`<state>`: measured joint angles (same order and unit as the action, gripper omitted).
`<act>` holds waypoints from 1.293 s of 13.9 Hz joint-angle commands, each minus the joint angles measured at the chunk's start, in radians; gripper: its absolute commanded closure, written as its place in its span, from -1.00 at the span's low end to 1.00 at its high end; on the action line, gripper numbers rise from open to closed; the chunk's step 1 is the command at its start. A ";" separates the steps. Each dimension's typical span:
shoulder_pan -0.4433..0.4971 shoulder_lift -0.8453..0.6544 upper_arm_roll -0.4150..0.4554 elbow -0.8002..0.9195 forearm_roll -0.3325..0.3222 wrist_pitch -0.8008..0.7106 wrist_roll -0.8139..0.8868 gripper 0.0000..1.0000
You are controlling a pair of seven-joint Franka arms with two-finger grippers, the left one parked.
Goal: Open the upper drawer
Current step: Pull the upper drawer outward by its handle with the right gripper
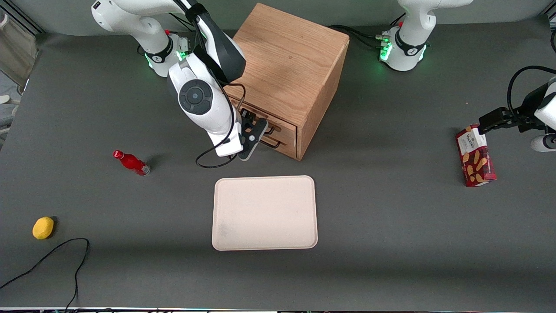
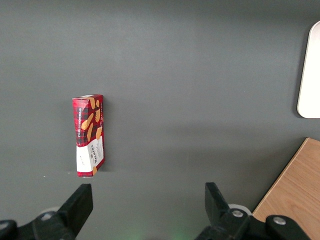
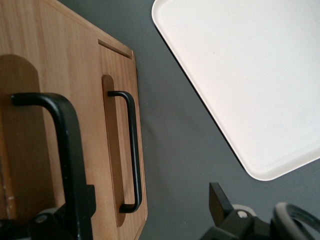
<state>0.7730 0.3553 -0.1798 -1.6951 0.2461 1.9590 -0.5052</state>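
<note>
Black, two-fingered and mounted on the white working arm, the gripper (image 1: 256, 131) is hovering in the upper middle of the front frame, right in front of the light oak wooden cabinet (image 1: 291, 61). We are seeing its fingers (image 3: 219, 197) spread wide apart, gripping nothing. The thin black wire pull handle (image 3: 62, 130) of the light oak upper drawer (image 1: 286, 124) is lying just beside one finger, inside the spread; whether it is touching, we cannot tell.

That upper drawer is sitting as the topmost of the cabinet's two fronts, and we are seeing it slightly out from the matching lower drawer front (image 3: 112, 150), whose own black handle (image 3: 132, 150) is standing free.

Nearer the front camera, in the centre of the frame, a cream rounded rectangular tray (image 1: 265, 213) is lying flat on the dark grey table (image 1: 391, 243).

Toward the working arm's end, a small red bottle (image 1: 131, 162) is lying on its side, and a yellow rounded fruit (image 1: 43, 228) is resting nearer the camera, beside a loose black cable (image 1: 77, 269). Toward the parked arm's end, a red tartan biscuit box (image 1: 475, 156) is lying flat.
</note>
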 commanded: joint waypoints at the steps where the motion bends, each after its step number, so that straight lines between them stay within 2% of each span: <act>1: 0.000 -0.007 -0.003 -0.011 -0.042 0.018 -0.018 -1.00; 3: 0.000 -0.007 -0.003 -0.006 -0.094 0.021 -0.009 -1.00; 18: -0.027 -0.030 -0.012 0.006 -0.105 0.031 -0.012 -1.00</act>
<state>0.7495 0.3346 -0.1924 -1.6856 0.1559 1.9846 -0.5052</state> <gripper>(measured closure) 0.000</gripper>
